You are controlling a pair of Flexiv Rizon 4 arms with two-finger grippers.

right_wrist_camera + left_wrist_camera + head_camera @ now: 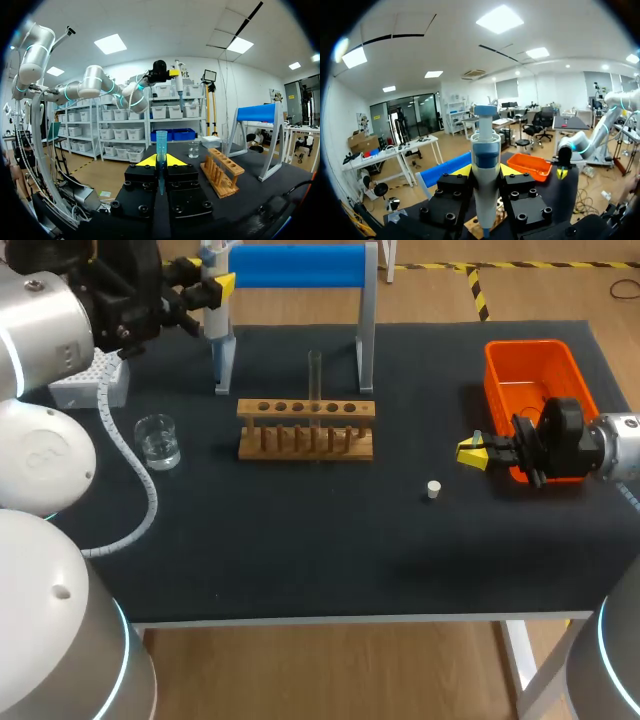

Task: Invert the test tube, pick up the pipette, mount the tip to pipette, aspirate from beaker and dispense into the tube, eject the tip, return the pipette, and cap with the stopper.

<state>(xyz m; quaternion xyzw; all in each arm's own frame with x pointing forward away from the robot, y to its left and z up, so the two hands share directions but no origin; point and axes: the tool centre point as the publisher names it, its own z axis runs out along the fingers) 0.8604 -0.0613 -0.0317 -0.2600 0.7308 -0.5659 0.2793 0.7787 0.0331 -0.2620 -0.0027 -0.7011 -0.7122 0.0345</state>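
Left pincer [205, 290] is clamped on the pipette [216, 302], fingers on both sides of its body. It's held upright over the left side of the bench [300, 550], right by the left leg of the blue stand [300, 265]. In the left wrist view the pipette [485, 150] fills the gap between the yellow tips of the left pincer [485, 171].

Right pincer [478, 452] is held well above the bench, just beside the orange bin [530, 365]. It's closed on one pale blue tip [161, 142], which stands up between the fingers.

Around:
- One wooden rack [305, 430] mid-bench, in front of the stand.
- One test tube [314, 380] upright in the rack, between the stand's legs.
- One beaker [158, 440] with clear liquid, left of the rack and apart from it.
- A coiled white cable [140, 495] from my left arm, running just beside the beaker.
- One white stopper [433, 489] lying loose on the bench between rack and right pincer, touching neither.
- One white tip box [90, 380] at the far left, partly hidden by my left arm.

Hole count in the rack: can't tell for sure.
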